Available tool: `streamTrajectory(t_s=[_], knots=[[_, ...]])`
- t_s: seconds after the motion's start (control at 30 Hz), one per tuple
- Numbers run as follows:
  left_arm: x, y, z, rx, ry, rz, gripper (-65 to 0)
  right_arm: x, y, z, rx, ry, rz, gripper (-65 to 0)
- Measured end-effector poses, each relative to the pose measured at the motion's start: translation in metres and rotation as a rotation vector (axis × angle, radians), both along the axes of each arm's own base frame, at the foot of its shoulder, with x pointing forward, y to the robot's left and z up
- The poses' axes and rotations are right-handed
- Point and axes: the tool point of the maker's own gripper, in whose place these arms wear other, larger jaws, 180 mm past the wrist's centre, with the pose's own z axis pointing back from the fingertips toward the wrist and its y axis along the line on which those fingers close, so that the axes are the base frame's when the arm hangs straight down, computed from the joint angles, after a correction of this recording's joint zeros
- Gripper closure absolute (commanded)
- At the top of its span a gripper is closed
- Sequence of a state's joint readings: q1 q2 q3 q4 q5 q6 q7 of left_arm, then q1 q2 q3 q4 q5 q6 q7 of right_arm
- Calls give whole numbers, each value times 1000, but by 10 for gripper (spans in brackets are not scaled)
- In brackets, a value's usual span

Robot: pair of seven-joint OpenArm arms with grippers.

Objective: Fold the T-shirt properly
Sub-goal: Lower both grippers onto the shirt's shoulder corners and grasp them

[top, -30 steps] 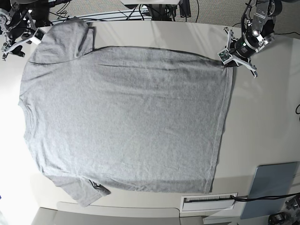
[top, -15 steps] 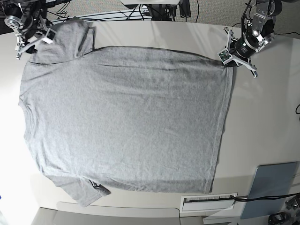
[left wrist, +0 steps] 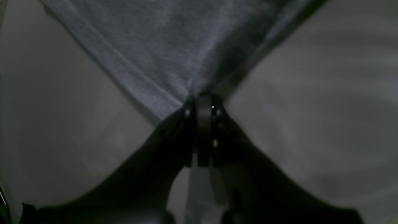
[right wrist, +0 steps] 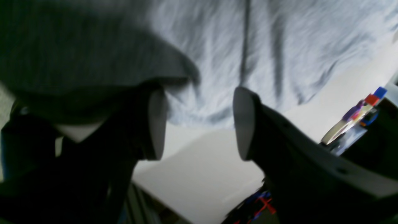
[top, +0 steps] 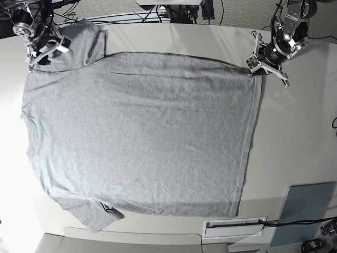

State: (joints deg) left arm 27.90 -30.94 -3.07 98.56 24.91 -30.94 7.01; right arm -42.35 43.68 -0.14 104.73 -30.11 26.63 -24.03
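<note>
Still unfolded, the T-shirt (top: 142, 137) may skew: left hand (left wrist: 203, 104) pinches its corner, right hand (right wrist: 199, 124) gapes empty above the sleeve

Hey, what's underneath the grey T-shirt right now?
Only the pale table shows around the T-shirt, which lies spread flat on it. Whatever sits beneath the cloth is covered. The left pincer is shut on a hem corner; the right pincer hovers open over a sleeve.

My table (top: 295, 137) is pale beige, glaring white at its left edge. 1 grey-blue pad (top: 303, 211) lies near its corner, beside a white slotted plate (top: 234, 226). Black cables (top: 121, 10) trail behind.
</note>
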Motion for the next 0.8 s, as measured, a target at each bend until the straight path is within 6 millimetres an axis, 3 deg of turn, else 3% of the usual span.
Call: streamTrajectory(t_s=[0.47,0.57,0.7,0.8], knots=[[0,0,0,0,0,0,0,33,18,5,54,-64,13,-339],[0,0,0,0,0,0,0,31,14,0,61,-55,7,-339],[0,0,0,0,0,0,0,45,-6,-4,47,-85,-31,-339],[0,0,0,0,1,0,0,48,-10,-4,43,-90,-37,-339]])
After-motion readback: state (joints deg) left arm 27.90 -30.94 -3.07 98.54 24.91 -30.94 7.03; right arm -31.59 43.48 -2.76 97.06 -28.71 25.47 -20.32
